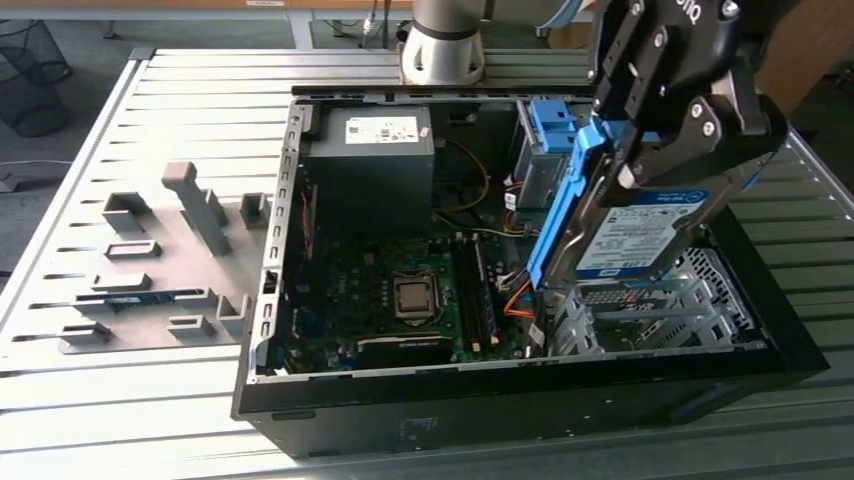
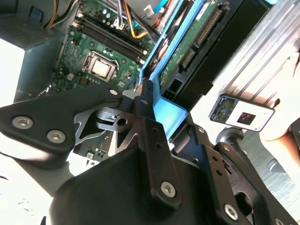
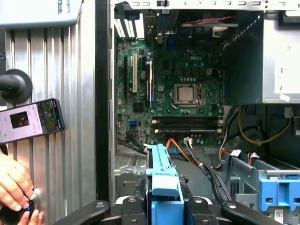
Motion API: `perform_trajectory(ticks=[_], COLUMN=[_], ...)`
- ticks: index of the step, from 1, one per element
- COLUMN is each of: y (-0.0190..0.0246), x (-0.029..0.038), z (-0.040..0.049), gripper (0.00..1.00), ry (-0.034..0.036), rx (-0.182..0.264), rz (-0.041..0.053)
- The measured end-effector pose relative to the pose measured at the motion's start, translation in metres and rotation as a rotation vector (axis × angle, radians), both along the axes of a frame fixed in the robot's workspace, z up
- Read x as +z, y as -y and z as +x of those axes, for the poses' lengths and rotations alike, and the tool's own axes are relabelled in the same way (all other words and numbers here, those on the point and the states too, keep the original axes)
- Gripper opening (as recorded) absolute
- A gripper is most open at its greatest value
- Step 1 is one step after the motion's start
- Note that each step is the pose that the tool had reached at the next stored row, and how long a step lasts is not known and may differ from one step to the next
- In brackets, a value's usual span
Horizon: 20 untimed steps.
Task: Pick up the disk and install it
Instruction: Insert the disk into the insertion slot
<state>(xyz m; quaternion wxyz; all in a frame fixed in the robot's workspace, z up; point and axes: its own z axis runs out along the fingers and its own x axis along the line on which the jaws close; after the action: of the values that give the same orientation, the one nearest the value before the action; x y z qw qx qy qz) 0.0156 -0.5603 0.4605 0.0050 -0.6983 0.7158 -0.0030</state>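
Clamping a blue-railed silver metal disk [image 1: 638, 240], the black gripper [image 1: 663, 160] holds it tilted — above the open dark computer case [image 1: 534, 405].

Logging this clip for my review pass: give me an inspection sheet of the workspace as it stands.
Surface: slatted metal table with an open PC case lying on it.
Job's things: disk, in its blue rail, held tilted over the case's drive cage.
Clutter: grey fixture plate at the exterior view's left; phone on the table.
Grippers: tool shut on the disk.
Cables: orange and black leads beside the motherboard.
Surroundings: a hand by the phone; wire bin on the floor.
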Motion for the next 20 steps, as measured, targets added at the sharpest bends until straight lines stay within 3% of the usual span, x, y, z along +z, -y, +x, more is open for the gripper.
perform_trajectory(ticks=[7,20], y=[0.0008,0.0024], x=[-0.0042,-0.0130], z=[0.0258,0.0416], gripper=[0.37,0.37], ry=[-0.0003,-0.0003], rx=[0.000,0.000], rz=[-0.0001,0.0000])
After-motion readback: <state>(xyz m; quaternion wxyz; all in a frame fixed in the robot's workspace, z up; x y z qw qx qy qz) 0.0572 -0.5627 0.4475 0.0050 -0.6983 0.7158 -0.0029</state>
